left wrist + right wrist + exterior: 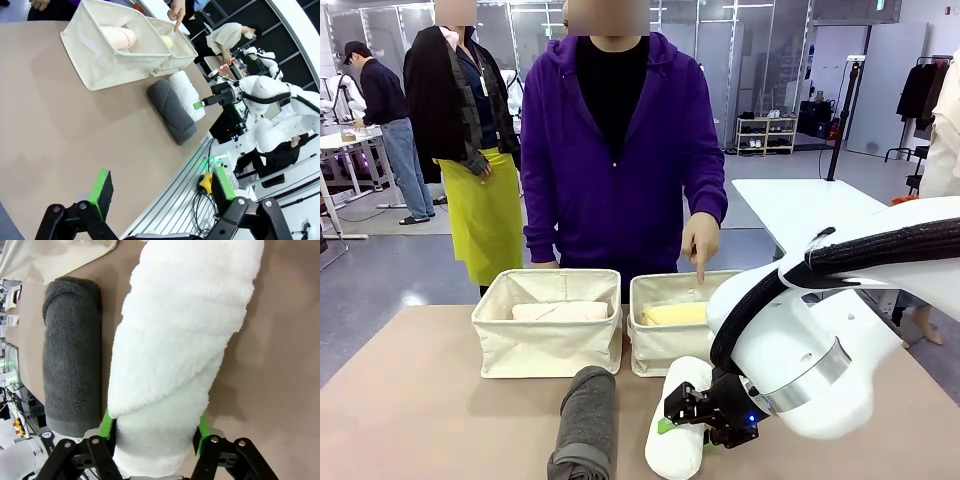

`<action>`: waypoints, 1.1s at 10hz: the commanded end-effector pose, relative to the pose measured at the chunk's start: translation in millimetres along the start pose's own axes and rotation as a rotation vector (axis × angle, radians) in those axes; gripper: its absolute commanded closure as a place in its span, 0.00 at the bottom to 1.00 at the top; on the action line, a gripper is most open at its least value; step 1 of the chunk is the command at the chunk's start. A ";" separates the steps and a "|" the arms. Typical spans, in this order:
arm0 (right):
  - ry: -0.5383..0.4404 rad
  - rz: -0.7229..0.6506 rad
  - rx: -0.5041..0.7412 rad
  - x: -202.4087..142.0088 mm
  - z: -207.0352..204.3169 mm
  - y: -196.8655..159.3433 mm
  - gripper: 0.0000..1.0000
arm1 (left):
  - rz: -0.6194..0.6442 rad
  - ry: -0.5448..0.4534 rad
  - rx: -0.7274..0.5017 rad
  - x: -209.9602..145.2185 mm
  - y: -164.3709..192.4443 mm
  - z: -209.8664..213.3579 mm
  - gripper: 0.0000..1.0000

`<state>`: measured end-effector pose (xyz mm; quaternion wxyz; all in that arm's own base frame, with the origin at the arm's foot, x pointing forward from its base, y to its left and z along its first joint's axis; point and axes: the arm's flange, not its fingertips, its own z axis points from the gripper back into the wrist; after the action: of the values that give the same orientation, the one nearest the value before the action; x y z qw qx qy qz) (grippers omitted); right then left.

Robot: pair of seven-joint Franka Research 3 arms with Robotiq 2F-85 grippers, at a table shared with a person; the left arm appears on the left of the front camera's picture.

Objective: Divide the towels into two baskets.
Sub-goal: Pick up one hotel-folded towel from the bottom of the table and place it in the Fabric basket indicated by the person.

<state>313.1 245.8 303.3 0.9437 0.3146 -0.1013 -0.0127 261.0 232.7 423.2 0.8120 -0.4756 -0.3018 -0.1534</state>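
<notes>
The white towel (180,340) lies on the table, and my right gripper (152,429) is shut on its near end, with green pads (105,422) pressed into both sides. In the front view that gripper (682,420) holds the white towel (677,445) at the front, right of the dark grey towel (586,420). The left basket (548,345) holds the pale pink towel (560,311). The right basket (660,355) holds the yellow towel (672,314). My left gripper (162,192) hangs open over the table's edge, far from the grey towel (172,110), with nothing between its fingers.
A person in a purple hoodie stands behind the baskets, one hand (700,240) pointing a finger down into the right basket. The baskets stand side by side, with a narrow gap between them. Bare tabletop (410,400) stretches to the left of the grey towel.
</notes>
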 end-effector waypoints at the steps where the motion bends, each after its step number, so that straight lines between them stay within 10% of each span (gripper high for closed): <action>1: -0.024 0.013 0.014 -25.8 34.6 -18.5 0.80 | -0.013 -0.016 -0.017 -1.3 -0.6 2.2 0.00; 2: -0.012 0.015 0.012 -25.1 40.9 -18.4 0.65 | -0.013 -0.016 -0.017 -1.3 -0.6 2.2 0.00; 3: -0.002 0.044 0.012 -25.0 53.5 -16.3 0.90 | -0.013 -0.016 -0.017 -1.3 -0.6 2.2 0.00; 7: 0.215 0.375 -0.011 -34.4 140.8 20.7 0.90 | -0.013 -0.016 -0.017 -1.3 -0.6 2.2 0.00; 11: 0.461 0.835 -0.440 -35.1 186.2 61.4 0.90 | -0.013 -0.016 -0.017 -1.3 -0.6 2.2 0.00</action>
<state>247.3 194.0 459.1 0.9392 0.0812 0.0167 0.3331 261.2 232.4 423.2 0.8120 -0.4757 -0.3015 -0.1534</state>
